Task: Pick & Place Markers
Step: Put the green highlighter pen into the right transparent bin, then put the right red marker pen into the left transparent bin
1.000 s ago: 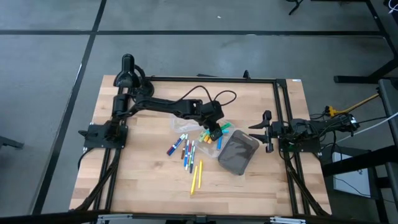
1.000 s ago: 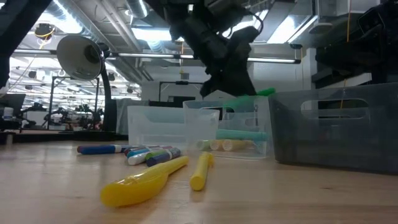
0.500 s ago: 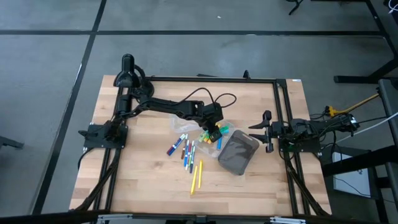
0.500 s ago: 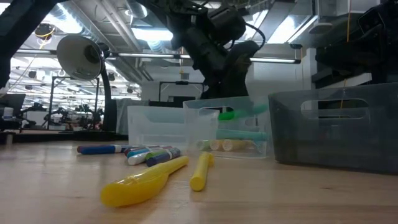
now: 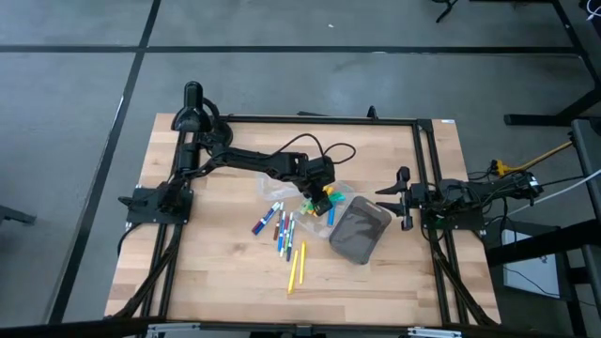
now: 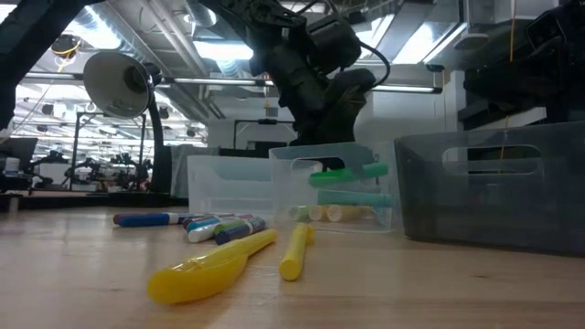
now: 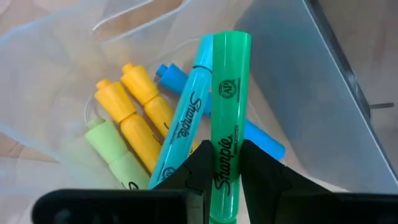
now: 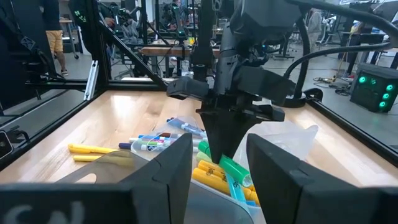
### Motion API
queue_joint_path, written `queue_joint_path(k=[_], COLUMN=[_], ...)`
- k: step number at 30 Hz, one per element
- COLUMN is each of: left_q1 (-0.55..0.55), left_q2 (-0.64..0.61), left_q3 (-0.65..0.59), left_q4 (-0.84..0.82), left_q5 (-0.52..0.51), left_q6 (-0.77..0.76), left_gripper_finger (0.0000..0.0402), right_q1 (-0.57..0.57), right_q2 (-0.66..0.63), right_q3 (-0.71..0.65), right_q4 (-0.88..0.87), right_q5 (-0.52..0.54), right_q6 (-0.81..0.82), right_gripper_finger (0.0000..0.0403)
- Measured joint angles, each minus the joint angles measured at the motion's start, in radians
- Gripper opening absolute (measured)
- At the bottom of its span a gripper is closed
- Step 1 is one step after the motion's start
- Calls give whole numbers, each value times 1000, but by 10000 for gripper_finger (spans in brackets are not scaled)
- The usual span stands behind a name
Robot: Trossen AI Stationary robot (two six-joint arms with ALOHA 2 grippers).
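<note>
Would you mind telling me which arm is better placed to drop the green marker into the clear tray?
The left. Its gripper is shut on the green marker directly over the clear tray, among the markers already inside. The right gripper waits open at the table's right side, beyond the grey bin.

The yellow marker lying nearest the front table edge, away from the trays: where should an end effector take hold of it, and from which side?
Grip the yellow marker at mid-barrel, coming straight down from above. It lies flat on the bare table, with only a second yellow marker close alongside. So close the fingers across its narrow width and watch that neighbour. The left end effector is busy holding a green marker over the clear tray.
</note>
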Motion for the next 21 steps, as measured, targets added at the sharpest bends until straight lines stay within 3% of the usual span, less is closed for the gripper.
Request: queue_joint_path(k=[6, 21], left_q1=[0, 0], left_q2=[0, 0], left_q3=[0, 0], left_q4=[-3, 52], left_q5=[0, -2], left_q6=[10, 51], left_gripper_finger=[59, 122], right_q1=[0, 0], right_q2=[0, 0], right_q3=[0, 0], right_q4=[0, 0], right_q5=[0, 0], right_q6=[0, 0], right_gripper_finger=[152, 152])
